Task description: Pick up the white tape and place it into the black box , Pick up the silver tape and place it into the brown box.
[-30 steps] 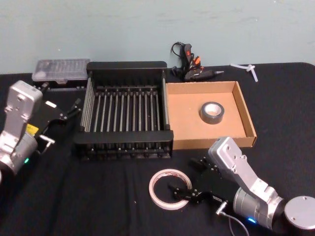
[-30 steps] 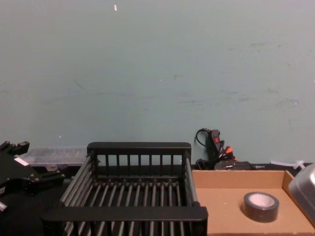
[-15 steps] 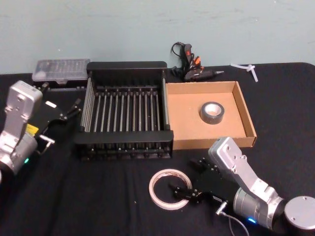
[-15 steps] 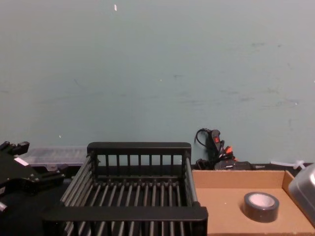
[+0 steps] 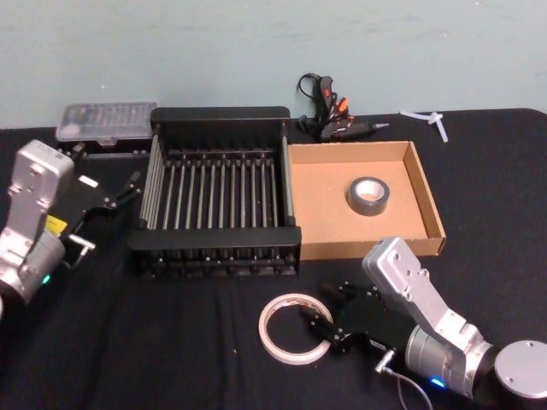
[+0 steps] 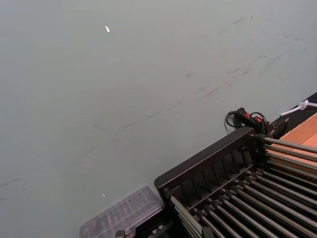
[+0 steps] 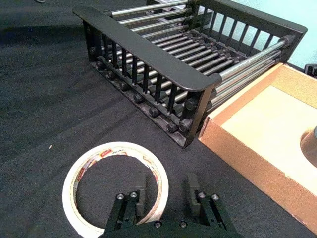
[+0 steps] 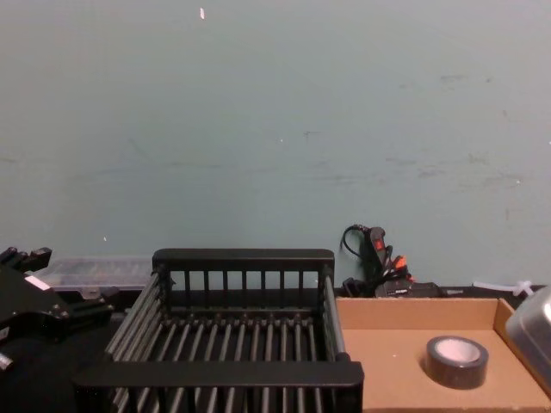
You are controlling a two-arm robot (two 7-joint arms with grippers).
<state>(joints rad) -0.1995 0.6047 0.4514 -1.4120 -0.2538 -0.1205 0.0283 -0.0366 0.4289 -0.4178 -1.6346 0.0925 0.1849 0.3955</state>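
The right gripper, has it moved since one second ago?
Yes. The right gripper partly closed its fingers and now straddles the white tape rim, nearer the black box.

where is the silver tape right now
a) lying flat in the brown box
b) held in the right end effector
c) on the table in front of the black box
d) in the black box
a: the silver tape lies flat on the floor of the brown box, while the black box beside it holds no tape.

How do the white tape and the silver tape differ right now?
The white tape is a thin, wide ring on the black tabletop, straddled by the closing right gripper; the silver tape is a thicker, smaller roll inside the brown box. Both lie flat.
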